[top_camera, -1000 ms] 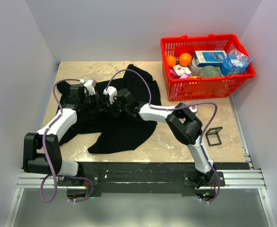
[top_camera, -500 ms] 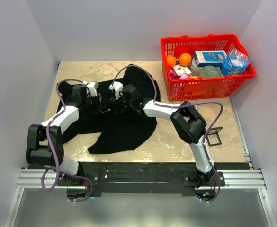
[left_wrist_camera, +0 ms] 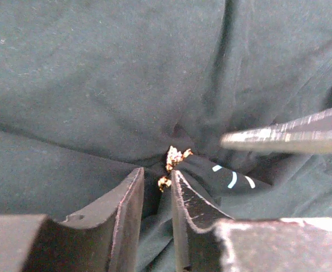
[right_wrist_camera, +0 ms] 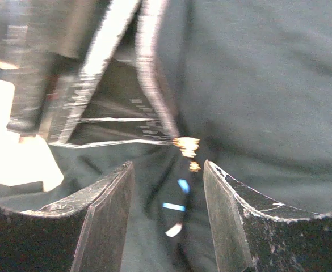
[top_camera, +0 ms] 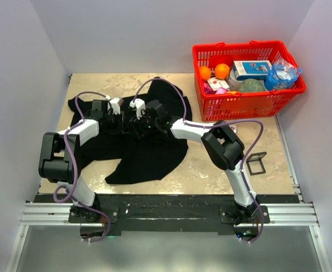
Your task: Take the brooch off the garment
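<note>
The garment, a black T-shirt, lies crumpled across the left half of the table. The brooch is a small gold cluster pinned in a fold of it, also seen in the right wrist view as the brooch. My left gripper stands with a narrow gap between its jaws, tips right at the brooch, with cloth in the gap. My right gripper faces it, half open, straddling a fold with pale marks just short of the brooch. In the top view the left gripper and right gripper almost meet, hiding the brooch.
A red basket with oranges, a box and packets stands at the back right. A small black frame lies on the table near the right arm. White walls close in both sides and the back.
The left gripper has come down lower over the shirt, and its jaws have parted from shut. The right gripper's jaws have opened wider.
</note>
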Motion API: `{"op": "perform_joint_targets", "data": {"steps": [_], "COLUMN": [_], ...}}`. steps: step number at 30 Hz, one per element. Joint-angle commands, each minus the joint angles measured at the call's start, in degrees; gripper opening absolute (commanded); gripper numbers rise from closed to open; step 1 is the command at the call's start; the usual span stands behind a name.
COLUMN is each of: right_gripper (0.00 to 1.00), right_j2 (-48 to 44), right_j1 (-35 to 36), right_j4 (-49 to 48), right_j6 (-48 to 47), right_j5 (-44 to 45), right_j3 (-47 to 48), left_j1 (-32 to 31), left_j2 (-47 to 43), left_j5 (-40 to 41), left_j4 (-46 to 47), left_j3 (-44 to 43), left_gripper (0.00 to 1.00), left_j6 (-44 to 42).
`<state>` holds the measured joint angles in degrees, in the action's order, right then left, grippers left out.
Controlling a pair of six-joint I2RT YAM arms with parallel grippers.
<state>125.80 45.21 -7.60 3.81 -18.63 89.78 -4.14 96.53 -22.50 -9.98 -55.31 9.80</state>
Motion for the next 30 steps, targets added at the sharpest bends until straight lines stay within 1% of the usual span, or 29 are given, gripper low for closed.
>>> {"op": "perform_joint_targets", "data": {"steps": [1, 2, 5, 7, 12, 13, 15, 16, 18, 19, 20, 21, 23, 26, 28, 30], "right_gripper": [0.56, 0.57, 0.57, 0.55, 0.51, 0.47, 0.44, 0.4, 0.34, 0.28, 0.17, 0.1, 0.0, 0.0, 0.0, 0.0], "right_j2": [0.4, 0.5, 0.9, 1.1, 1.5, 1.4, 1.5, 1.4, 1.3, 1.2, 0.9, 0.7, -0.6, -2.5, -4.4, -5.3], "right_j1": [0.3, 0.4, 0.5, 0.6, 0.7, 0.7, 0.7, 0.7, 0.7, 0.7, 0.7, 0.7, 0.7, 0.6, 0.7, 0.5], "right_j4": [-3.2, -3.1, -2.8, -2.3, -1.5, -1.3, -1.0, -0.8, -0.4, -0.2, 0.2, 0.4, 1.5, 3.2, 3.2, 3.7], "right_j6": [2.1, 2.1, 1.7, 0.5, -1.5, -1.7, -2.1, -2.4, -3.0, -3.3, -3.5, -3.5, -7.5, -11.4, -12.9, -14.4], "right_j5": [-7.1, -6.9, -5.8, -4.0, -3.3, -3.0, -3.0, -3.1, -3.2, -3.4, -3.7, -3.8, -3.5, -3.6, -3.2, -2.8], "right_j3": [-0.5, -0.8, -1.8, -2.1, -2.9, -3.0, -3.2, -3.2, -3.4, -3.3, -3.3, -3.5, -3.6, -4.9, -5.8, -6.4], "left_j1": [0.2, 0.2, 0.2, 0.2, -0.3, -0.4, -0.5, -0.7, -1.5, -1.7, -1.8, -1.9, -2.0, -2.2, -2.5, -3.6], "left_j2": [2.8, 4.1, 5.9, 6.7, 8.6, 8.5, 8.2, 7.9, 7.9, 8.3, 8.6, 8.8, 9.6, 10.4, 10.6, 10.8], "left_j5": [-2.5, -2.7, -3.1, -3.3, -4.6, -5.3, -6.6, -7.5, -6.8, -5.8, -5.9, -6.1, -7.0, -10.4, -13.9, -15.0], "left_j4": [-0.2, -0.9, -1.0, -0.7, -0.9, -1.1, -1.1, -1.1, -1.5, -2.1, -2.4, -2.6, -3.5, -5.1, -6.5, -7.9], "left_j3": [-3.5, -3.6, -4.1, -4.5, -5.4, -5.4, -5.1, -4.9, -4.8, -4.9, -5.2, -5.2, -5.6, -6.4, -6.7, -7.6], "left_gripper": [0.27, 0.25, 0.23, 0.22, 0.21, 0.24, 0.31, 0.36, 0.37, 0.37, 0.37, 0.37, 0.37, 0.34, 0.33, 0.28], "left_j6": [-3.2, -3.6, -3.9, -3.9, -4.6, -5.1, -5.6, -6.4, -7.5, -7.7, -8.0, -8.2, -8.6, -9.5, -11.9, -14.0]}}
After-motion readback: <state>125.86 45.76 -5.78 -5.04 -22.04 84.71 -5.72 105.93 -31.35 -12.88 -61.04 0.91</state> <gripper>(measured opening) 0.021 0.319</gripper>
